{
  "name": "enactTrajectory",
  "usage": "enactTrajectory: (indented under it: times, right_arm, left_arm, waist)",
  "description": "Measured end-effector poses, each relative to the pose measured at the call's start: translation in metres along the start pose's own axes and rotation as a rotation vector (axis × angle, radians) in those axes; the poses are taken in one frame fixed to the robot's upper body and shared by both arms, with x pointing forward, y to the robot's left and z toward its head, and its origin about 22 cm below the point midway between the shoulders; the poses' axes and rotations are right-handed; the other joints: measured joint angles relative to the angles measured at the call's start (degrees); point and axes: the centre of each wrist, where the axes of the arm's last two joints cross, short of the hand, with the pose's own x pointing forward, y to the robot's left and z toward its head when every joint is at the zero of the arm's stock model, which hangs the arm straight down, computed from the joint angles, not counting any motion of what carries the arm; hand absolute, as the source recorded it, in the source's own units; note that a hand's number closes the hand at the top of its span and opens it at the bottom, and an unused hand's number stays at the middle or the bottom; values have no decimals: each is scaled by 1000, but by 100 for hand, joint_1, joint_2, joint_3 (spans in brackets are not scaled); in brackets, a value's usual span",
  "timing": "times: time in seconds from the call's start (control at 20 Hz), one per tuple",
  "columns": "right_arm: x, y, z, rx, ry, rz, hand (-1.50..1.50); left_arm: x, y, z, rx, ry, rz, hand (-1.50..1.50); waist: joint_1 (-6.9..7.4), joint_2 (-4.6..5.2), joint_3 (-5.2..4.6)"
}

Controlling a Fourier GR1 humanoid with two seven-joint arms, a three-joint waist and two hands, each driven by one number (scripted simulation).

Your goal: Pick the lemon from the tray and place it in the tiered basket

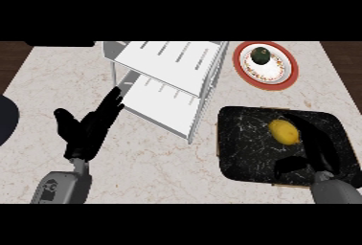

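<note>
A yellow lemon (283,131) lies on the black marbled tray (244,143) at the right of the counter. My right hand (315,148) is over the tray, fingers straight and stretched along the lemon's right side, thumb pointing left below it; it is open and not curled round the fruit. The white tiered basket (172,79) stands at the back centre, its two slatted shelves showing. At the left, my left hand (88,127) rests open with fingers up, just left of the basket's lower shelf.
A red-rimmed plate (283,72) holding a dark green avocado (261,56) sits at the back right, beyond the tray. A dark rounded object (5,119) pokes in at the left edge. Bare marble counter lies between basket and tray.
</note>
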Motion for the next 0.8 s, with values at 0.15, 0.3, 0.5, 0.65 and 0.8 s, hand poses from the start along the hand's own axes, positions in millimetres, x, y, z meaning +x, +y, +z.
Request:
enactTrajectory:
  times: [0.15,0.3,0.5,0.65,0.8]
  right_arm:
    - [-2,0,-4,9,-65,-3,150]
    - [2,2,-6,3,-104,16,150]
    - [9,5,-7,-16,-134,19,150]
    - [11,5,-2,-48,-156,-9,150]
    - [15,5,6,-82,-142,-61,150]
  left_arm:
    - [-5,-2,-1,0,-1,3,0]
    - [-5,-4,-3,1,-2,2,0]
    - [-2,-3,-6,-5,-4,1,0]
    - [-1,-3,-3,-5,-3,-1,0]
    - [-4,-3,0,-1,3,1,0]
  waist:
    - [-8,0,-1]
    - [-17,-8,-18]
    - [-25,-13,-26]
    - [-31,-15,-20]
    - [-47,-16,-12]
